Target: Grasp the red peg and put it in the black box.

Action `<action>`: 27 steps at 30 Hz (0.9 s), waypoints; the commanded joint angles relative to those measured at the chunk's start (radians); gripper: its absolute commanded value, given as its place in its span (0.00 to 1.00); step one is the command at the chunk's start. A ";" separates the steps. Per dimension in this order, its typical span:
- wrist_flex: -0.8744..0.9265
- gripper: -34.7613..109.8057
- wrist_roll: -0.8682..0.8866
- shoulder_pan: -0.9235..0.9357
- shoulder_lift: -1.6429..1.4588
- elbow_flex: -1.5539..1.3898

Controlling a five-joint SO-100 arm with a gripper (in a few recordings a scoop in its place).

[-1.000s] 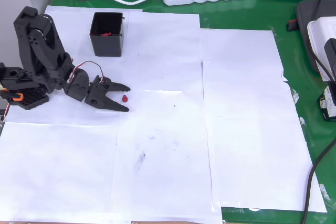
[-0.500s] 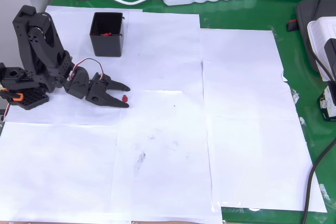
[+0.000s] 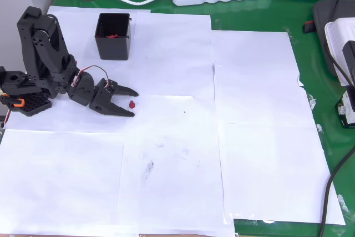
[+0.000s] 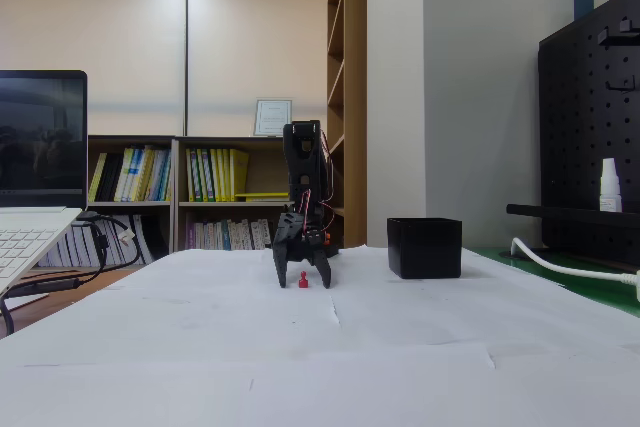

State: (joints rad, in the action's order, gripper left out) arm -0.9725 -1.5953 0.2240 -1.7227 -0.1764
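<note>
The pincer (image 3: 135, 104) is standing released, its two fingers spread low over the paper. The red peg (image 3: 132, 104) is lying between the fingertips, not gripped yet. The black box (image 3: 113, 36) is waiting beside the pincer; grasping and carrying are not yet done.

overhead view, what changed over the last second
Little changed. The jaws of the gripper narrowed briefly around the red peg, then reopened; they now stand open on either side of it. The peg stayed on the paper, ungrasped. The black box did not move.
</note>
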 commanded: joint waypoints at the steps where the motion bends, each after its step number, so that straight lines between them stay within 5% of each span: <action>1: 0.017 0.43 -0.015 -0.008 -0.008 0.035; 4: 0.021 0.42 -0.014 -0.026 -0.005 0.035; 8: 0.023 0.25 -0.009 -0.029 -0.003 0.037; 27: -0.046 0.24 0.103 -0.058 0.034 0.044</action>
State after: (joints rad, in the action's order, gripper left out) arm -0.9956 -1.5401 0.1718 -1.7058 -0.1611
